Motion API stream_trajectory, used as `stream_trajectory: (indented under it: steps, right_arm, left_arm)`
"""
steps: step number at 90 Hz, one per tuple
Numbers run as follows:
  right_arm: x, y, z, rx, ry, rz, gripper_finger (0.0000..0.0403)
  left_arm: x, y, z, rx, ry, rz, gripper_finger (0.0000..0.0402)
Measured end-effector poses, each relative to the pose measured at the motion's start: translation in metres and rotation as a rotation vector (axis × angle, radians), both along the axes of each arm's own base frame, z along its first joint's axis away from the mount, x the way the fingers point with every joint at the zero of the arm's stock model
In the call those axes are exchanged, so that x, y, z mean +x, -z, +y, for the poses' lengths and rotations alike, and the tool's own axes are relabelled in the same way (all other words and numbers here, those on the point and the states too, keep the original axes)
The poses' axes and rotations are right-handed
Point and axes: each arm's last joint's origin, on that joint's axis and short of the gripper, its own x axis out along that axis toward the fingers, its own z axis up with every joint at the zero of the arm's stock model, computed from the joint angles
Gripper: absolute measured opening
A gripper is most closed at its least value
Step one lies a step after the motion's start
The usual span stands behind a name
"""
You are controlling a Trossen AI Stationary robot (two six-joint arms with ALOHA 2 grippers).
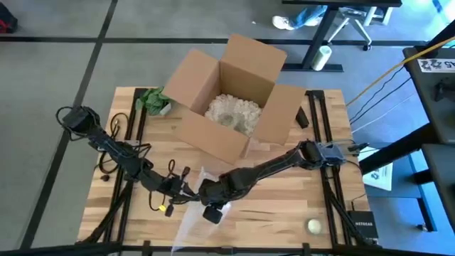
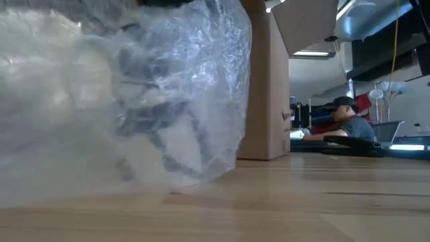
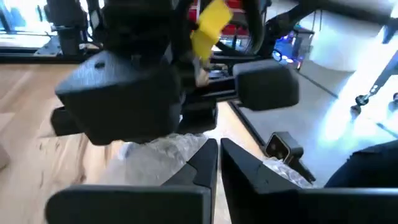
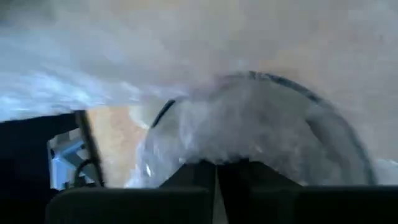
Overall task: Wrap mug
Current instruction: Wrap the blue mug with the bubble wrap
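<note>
A wooden table (image 1: 284, 206) holds an open cardboard box (image 1: 231, 92) of packing filler toward its far edge. Both dark arms meet low over the middle of the near edge, where a sheet of clear bubble wrap (image 1: 195, 213) lies bunched on the wood.

The step in hand looks like the wrapping itself: folding the plastic around the mug. The mug is not plainly visible from above; in the right wrist view a rounded dark rim, probably the mug (image 4: 292, 118), shows through the film just ahead of the fingers. From table height the bubble wrap rises as a crumpled mound with dark shapes inside.

The right gripper (image 1: 212, 212) reaches in from the right edge, arm stretched long and low, its fingers pressed together, seemingly pinching the wrap. The left gripper (image 1: 186, 190) comes from the far left corner, elbow bent, its fingers nearly touching; whether it grips the wrap I cannot tell.

The next move likely calls for drawing the loose film over the mug without dragging it off the near edge
</note>
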Motion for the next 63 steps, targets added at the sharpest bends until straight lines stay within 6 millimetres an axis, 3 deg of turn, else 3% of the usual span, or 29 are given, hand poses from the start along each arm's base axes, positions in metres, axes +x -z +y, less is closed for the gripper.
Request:
stream_trajectory:
  steps: [35,63]
  right_arm:
    - [-0.008,-0.020,-0.004,-0.044,0.015,0.079,0.0000]
    - [-0.011,-0.049,-0.006,-0.073,0.034,0.056,0.0000]
  left_arm:
    - [0.002,-0.004,0.000,-0.038,0.006,-0.037,0.0000]
    - [0.019,0.001,-0.004,-0.074,0.046,-0.055,0.0000]
